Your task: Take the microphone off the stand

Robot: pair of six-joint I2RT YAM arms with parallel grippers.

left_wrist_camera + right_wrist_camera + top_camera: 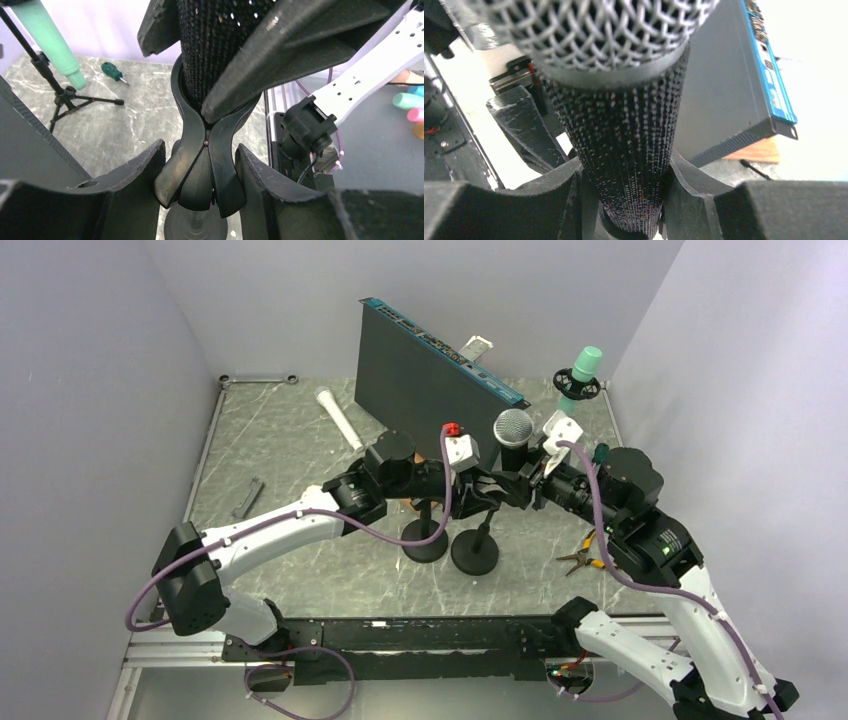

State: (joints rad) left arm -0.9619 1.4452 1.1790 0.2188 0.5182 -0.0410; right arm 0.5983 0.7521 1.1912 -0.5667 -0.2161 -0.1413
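**Bright mesh, dull black grips**

The microphone [624, 125] has a shiny wire-mesh metal head and a rough, finely textured black body. The stand clip [205, 150] is smooth, faintly glossy black plastic. The right end effector [623, 175] is matt black and scuffed. The worktop [125, 115] looks like smooth grey marble. A block [756, 150] is bare wood.

Before me, a black microphone [514, 435] with a silver mesh head stands upright in the spring clip [205, 150] of a round-based stand [475, 552].

closing in on three sides with plain pale lilac walls [90, 390] | spreading below as a grey marbled tabletop [290, 450] veined in white | ending nearest in a silver metal rail [170, 652] | glowing under soft, even light
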